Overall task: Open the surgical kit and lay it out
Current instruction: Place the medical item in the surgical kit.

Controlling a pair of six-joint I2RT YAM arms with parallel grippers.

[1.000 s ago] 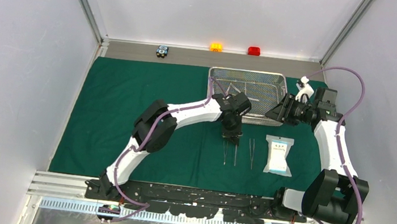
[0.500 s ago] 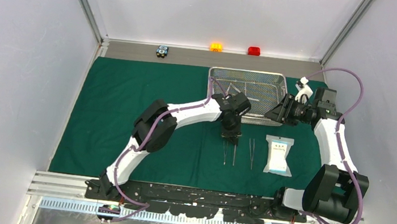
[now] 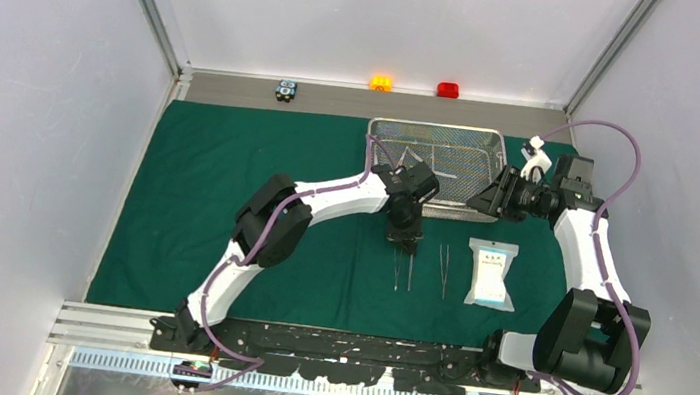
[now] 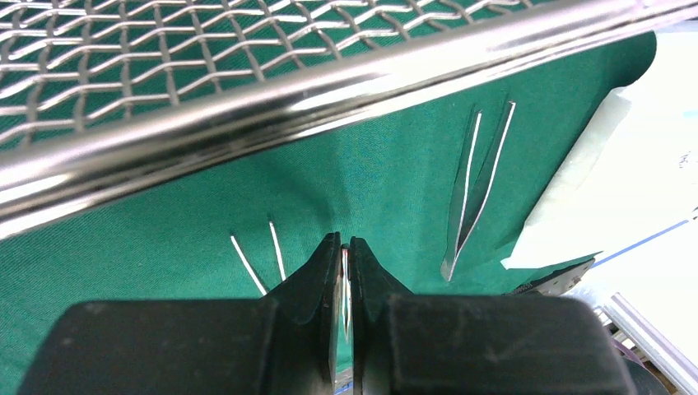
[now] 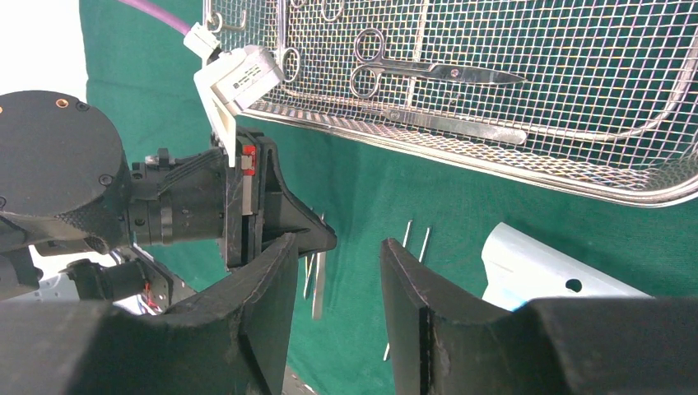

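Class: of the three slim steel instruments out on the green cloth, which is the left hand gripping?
The middle one, pinched in the shut left hand; the left one and right one lie free.

This is looking like a robotics lab test cell. Plain white panel walls are closing in the table at 9, 12 and 3 o'clock, with bare aluminium frame posts running up the far corners. Two white-and-black jointed robot arms are standing bolted to a black metal mounting rail at 6 o'clock. A dark green cloth wrap is covering the tabletop. A small orange block, a small red block and a small black-blue block are sitting along a grey strip at 12 o'clock.
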